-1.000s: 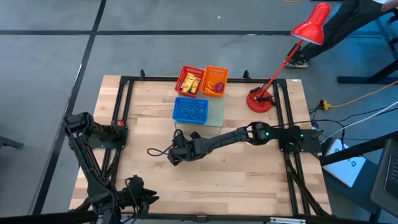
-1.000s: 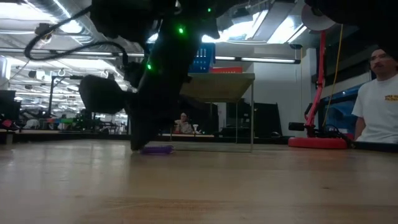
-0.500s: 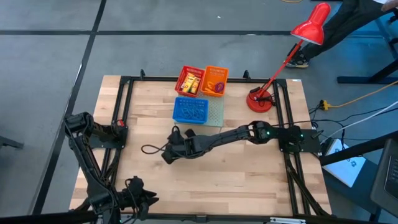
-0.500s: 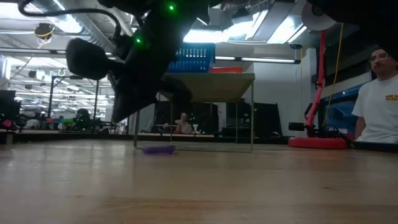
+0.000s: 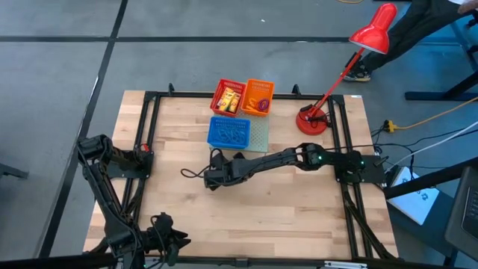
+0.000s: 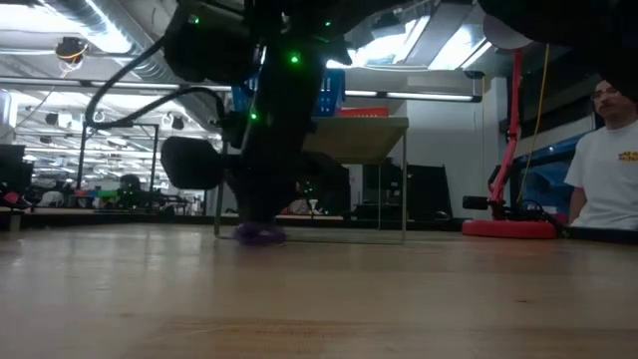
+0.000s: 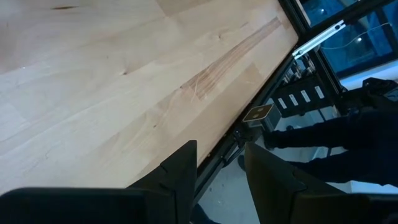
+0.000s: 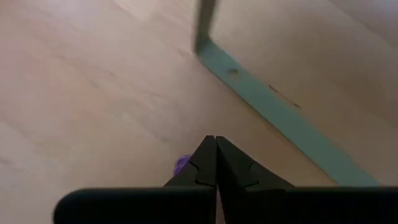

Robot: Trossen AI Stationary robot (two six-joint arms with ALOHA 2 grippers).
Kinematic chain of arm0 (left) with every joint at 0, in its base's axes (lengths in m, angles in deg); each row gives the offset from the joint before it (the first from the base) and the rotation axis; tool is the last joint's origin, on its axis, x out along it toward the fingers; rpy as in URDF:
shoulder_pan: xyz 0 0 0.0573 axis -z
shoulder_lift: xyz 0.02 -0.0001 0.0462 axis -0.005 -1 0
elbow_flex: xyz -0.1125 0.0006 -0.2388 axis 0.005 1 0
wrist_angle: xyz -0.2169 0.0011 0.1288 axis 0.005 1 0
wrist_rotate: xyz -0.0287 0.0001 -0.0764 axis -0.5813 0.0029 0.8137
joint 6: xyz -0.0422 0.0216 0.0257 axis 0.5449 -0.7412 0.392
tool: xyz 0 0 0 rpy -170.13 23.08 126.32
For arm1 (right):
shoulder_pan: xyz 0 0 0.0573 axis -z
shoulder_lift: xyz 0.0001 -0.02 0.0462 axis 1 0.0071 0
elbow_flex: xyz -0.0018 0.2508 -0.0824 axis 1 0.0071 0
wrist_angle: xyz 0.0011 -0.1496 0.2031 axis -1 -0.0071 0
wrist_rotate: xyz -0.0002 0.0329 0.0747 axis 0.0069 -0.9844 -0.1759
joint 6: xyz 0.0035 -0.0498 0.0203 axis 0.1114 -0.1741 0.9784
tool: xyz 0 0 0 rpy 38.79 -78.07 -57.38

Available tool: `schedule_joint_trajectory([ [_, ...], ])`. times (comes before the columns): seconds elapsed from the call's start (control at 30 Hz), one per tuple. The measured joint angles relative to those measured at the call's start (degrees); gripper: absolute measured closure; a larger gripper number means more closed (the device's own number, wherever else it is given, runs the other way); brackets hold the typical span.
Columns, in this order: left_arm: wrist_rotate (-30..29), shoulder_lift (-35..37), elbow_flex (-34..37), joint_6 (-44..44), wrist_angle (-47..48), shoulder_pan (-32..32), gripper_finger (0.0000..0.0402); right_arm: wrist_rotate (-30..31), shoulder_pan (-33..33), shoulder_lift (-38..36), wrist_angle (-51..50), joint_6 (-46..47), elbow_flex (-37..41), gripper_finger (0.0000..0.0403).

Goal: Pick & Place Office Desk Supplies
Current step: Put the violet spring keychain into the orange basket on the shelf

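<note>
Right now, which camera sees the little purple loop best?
The low view: the purple loop lies on the wooden table under the shut right gripper. The right wrist view shows only a purple sliver beside the fingers. In the high view the arm hides it; the left wrist view misses it.

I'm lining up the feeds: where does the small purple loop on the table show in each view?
High view: not visible; the right claw covers that spot.
Low view: purple loop on the tabletop, left of centre, under the arm.
Left wrist view: not in it.
Right wrist view: purple loop beside the shut right claw.
Shared landmark: the riser shelf's leg, also.
</note>
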Motion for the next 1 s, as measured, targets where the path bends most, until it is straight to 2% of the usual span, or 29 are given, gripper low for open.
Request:
schedule_joint_trajectory([
  [0.4, 0.14, 0.00, 0.00, 0.00, 0.02, 0.00, 0.0273, -7.88, -1.55, -0.13, -1.14, -0.25, -0.10, 0.0403],
  [0.83, -2.26, 0.00, 0.00, -1.55, 0.05, 0.00, 0.0274, -17.97, -14.24, -0.52, -5.86, 9.84, -0.26, 0.0403],
  [1.0, -5.32, 0.00, 0.00, -1.53, 0.05, 0.00, 0.0274, -13.26, -18.93, -2.03, -5.72, 13.58, 0.13, 0.0403],
])
